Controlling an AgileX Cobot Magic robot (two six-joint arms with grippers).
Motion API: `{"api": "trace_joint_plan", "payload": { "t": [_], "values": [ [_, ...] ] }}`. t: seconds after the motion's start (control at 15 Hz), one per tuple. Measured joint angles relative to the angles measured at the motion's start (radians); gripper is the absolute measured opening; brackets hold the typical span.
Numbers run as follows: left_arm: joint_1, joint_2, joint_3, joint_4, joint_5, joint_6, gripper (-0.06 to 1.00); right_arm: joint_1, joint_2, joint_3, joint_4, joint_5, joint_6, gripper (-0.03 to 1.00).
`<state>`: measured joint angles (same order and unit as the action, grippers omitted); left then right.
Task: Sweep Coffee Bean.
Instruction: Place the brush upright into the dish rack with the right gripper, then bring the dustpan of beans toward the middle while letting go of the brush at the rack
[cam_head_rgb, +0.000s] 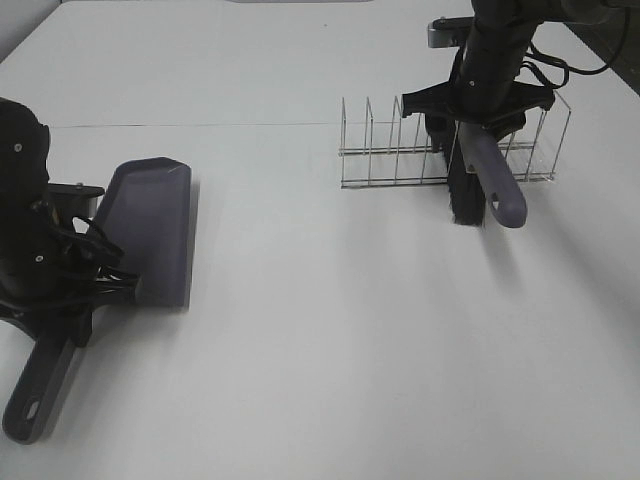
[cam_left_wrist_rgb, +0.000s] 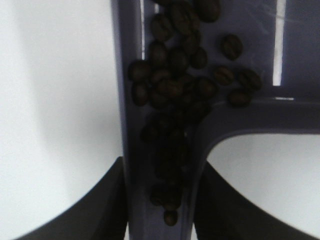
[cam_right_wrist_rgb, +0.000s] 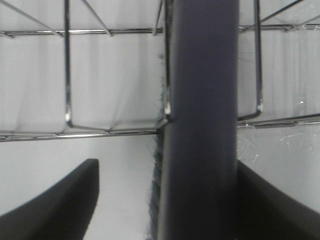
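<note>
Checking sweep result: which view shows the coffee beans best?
Left wrist: coffee beans lie piled close up in the dustpan. Exterior high shows the dustpan, but no beans are discernible. Right wrist: only brush and wire rack.

No lettering, label or number can be read anywhere, though both wrist views are blurred.

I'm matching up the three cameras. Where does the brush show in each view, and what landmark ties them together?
Exterior high: the brush is at the right, at the wire rack, with its handle toward the camera.
Left wrist: not in it.
Right wrist: the brush handle fills the middle, with bristles along one edge.
Shared landmark: the rack, right by the brush in both of those views; the left wrist view lacks it.
</note>
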<state>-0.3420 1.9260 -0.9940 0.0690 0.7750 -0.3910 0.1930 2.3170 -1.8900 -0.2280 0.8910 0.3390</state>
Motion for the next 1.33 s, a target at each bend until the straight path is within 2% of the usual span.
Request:
{"api": "trace_joint_plan", "payload": {
  "t": [0.07, 0.2, 0.47, 0.6, 0.67, 0.87, 1.0, 1.13, 1.33],
  "values": [
    [0.0, 0.0, 0.0, -0.001, 0.0, 0.0, 0.33, 0.001, -0.004, 0.0, 0.012, -0.002, -0.004, 0.74],
    [0.0, 0.0, 0.0, -0.012, 0.001, 0.0, 0.33, 0.001, -0.026, 0.0, 0.016, -0.015, -0.011, 0.78],
    [0.0, 0.0, 0.0, -0.02, 0.005, 0.0, 0.33, 0.002, -0.118, 0.0, 0.013, -0.023, -0.012, 0.79],
    [0.0, 0.0, 0.0, -0.024, 0.018, 0.004, 0.33, 0.002, -0.16, 0.0, 0.013, -0.008, -0.018, 0.79],
    [0.0, 0.0, 0.0, -0.026, 0.024, 0.007, 0.33, 0.002, -0.219, 0.0, 0.025, 0.032, -0.05, 0.79],
    [0.0, 0.0, 0.0, -0.031, 0.026, 0.011, 0.33, 0.002, -0.303, 0.008, 0.141, 0.132, -0.163, 0.79],
    [0.0, -0.001, 0.0, -0.045, 0.026, 0.026, 0.33, 0.002, -0.361, 0.057, 0.199, 0.138, -0.204, 0.79],
    [0.0, -0.017, 0.0, -0.069, 0.026, 0.043, 0.33, 0.003, -0.449, 0.203, 0.228, 0.086, -0.22, 0.79],
    [0.013, -0.058, -0.015, -0.077, 0.033, 0.063, 0.33, 0.003, -0.629, 0.492, 0.228, -0.052, -0.226, 0.79]
  ]
}}
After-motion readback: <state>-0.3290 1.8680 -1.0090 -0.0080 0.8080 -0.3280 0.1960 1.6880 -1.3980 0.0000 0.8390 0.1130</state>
